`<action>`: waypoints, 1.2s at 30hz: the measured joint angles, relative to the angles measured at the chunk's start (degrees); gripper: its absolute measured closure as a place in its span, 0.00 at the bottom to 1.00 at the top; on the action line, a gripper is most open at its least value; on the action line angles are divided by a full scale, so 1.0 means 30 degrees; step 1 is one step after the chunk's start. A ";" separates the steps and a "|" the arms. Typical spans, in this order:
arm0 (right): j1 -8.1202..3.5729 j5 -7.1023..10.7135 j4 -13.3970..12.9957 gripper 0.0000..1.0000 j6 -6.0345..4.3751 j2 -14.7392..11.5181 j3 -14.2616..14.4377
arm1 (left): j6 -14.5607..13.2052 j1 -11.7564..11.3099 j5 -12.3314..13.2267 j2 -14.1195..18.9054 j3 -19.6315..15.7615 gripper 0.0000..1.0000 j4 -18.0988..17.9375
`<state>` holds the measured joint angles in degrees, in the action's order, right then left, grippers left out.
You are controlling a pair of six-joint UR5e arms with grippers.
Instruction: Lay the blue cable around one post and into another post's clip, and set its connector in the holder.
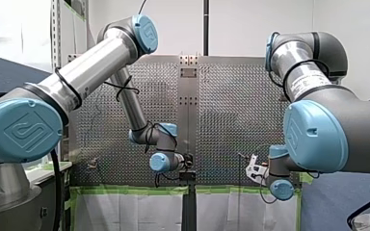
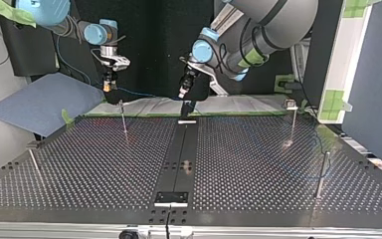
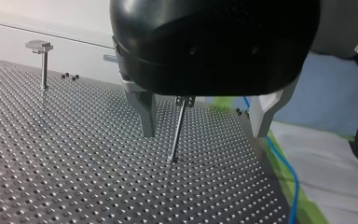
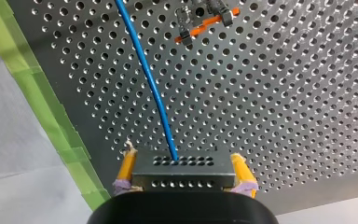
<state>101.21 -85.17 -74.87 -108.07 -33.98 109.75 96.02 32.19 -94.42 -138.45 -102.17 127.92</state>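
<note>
Two yellow-padded right jaws tight on connector (image 4: 182, 175); left jaws wide apart

a: first entry?
b: blue cable (image 4: 154, 88): thin, glossy, one gentle curve rising from the connector's holed face. in the top view it is a fine blue line at upper left.
a: second?
b: connector (image 4: 182, 179): grey metal block with two rows of small holes, level, clamped between my right gripper's (image 4: 182, 157) yellow pads.
a: posts?
b: slim, metal, upright: upper-left post (image 2: 124, 119), upper-right post (image 2: 292, 124) with a flat cap, left-edge post (image 2: 34, 162), right-edge post (image 2: 321, 174).
</note>
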 joint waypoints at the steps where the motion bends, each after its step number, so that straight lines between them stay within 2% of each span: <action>1: 0.0000 -0.0001 0.0006 1.00 0.0001 0.0000 0.0000 | -0.0129 0.0061 -0.0128 -0.0004 0.0009 0.00 -0.0121; 10: -0.0024 -0.0001 0.0009 1.00 0.0003 -0.0001 0.0000 | -0.1177 0.0674 -0.1450 -0.0815 0.0679 0.00 -0.1380; 14: -0.0027 -0.0001 0.0007 1.00 0.0010 -0.0001 -0.0001 | -0.1231 0.0813 -0.2142 -0.1494 0.1269 0.00 -0.1329; 20: -0.0030 0.0000 0.0015 1.00 0.0010 -0.0001 0.0000 | -0.1211 0.0823 -0.3028 -0.2491 0.1524 0.00 -0.1197; 29: -0.0030 0.0000 -0.0007 1.00 0.0013 -0.0001 0.0000 | -0.1152 0.0850 -0.3181 -0.3956 0.1628 0.00 -0.1288; 36: -0.0029 0.0000 -0.0009 1.00 0.0012 -0.0002 0.0000 | -0.1174 0.1092 -0.3133 -0.4152 0.2497 0.00 -0.0633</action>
<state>101.12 -85.17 -74.89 -108.03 -33.98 109.74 92.50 35.46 -103.82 -150.91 -94.68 126.02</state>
